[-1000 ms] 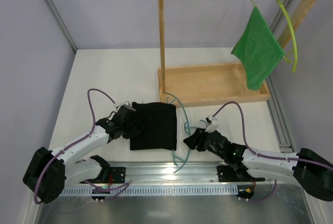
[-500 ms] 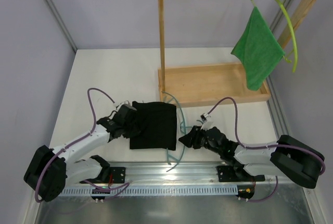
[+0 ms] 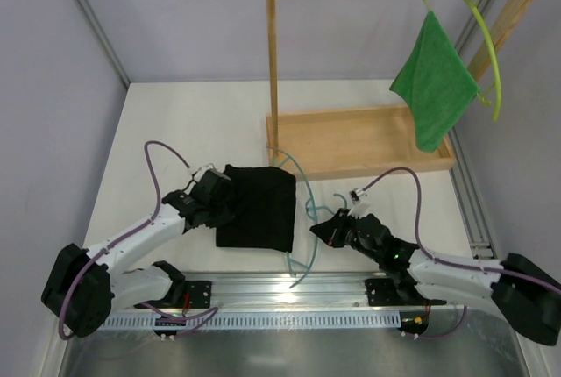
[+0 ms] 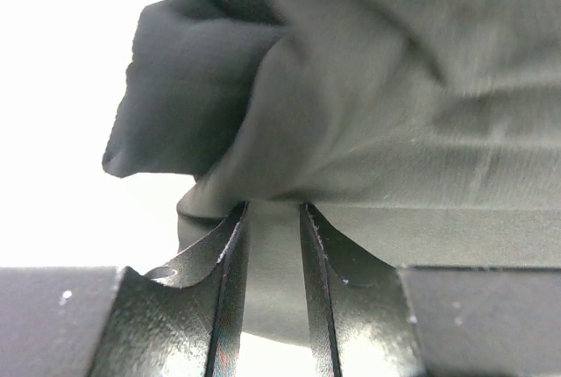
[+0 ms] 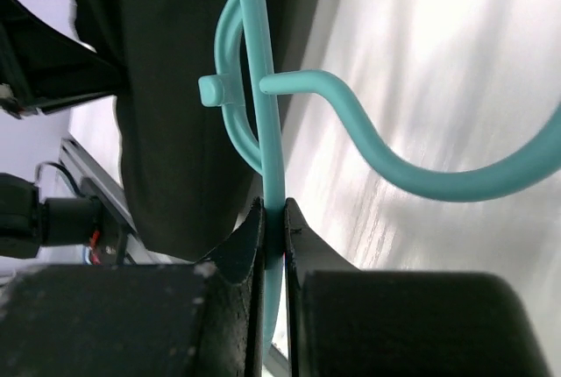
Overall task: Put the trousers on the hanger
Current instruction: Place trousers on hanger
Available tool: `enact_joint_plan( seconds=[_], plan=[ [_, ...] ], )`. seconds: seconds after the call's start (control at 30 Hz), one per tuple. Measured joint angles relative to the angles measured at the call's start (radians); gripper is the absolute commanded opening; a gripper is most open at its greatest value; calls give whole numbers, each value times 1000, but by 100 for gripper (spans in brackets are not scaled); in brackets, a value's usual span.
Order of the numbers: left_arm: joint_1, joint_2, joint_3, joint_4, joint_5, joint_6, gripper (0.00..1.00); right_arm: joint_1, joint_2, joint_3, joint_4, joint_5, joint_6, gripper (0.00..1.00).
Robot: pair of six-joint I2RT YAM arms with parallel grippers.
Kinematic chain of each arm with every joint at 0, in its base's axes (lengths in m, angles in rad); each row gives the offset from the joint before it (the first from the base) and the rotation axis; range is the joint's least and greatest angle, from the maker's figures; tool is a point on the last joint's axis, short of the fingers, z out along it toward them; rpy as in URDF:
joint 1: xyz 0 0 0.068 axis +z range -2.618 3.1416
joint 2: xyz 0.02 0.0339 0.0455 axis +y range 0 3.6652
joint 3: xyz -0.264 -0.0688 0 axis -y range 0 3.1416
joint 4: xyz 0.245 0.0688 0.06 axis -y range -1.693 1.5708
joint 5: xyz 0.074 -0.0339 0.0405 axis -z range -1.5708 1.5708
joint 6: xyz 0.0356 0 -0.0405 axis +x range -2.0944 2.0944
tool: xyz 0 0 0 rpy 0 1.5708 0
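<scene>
Black trousers [image 3: 259, 206] edge at part-open left gripper [image 4: 273, 212], teal hanger [image 5: 268, 158] in right gripper [image 5: 273, 216]

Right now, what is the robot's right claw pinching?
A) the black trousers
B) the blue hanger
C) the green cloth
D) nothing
B: the right wrist view shows the right gripper closed tight on the thin teal hanger, while the trousers lie at the part-open left gripper.
</scene>
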Motion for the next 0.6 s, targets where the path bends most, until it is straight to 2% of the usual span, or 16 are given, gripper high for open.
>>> enact_joint_plan(
  seconds=[0.17, 0.27, 0.37, 0.43, 0.6],
  plan=[
    [31, -27, 63, -61, -42, 19, 30, 0, -443, 39, -443, 122, -29, 4],
    [47, -34, 79, -63, -44, 26, 30, 0, -579, 135, -687, 190, -54, 4],
    [49, -34, 78, -34, 30, 34, 33, 0, -573, 276, -875, 230, -77, 4],
    [50, -43, 65, 31, 118, 35, 44, 0, -517, 369, -966, 243, -90, 4],
    [46, -151, -14, 177, 305, 13, 55, 3, -401, 549, -1154, 286, -120, 4]
  ],
)
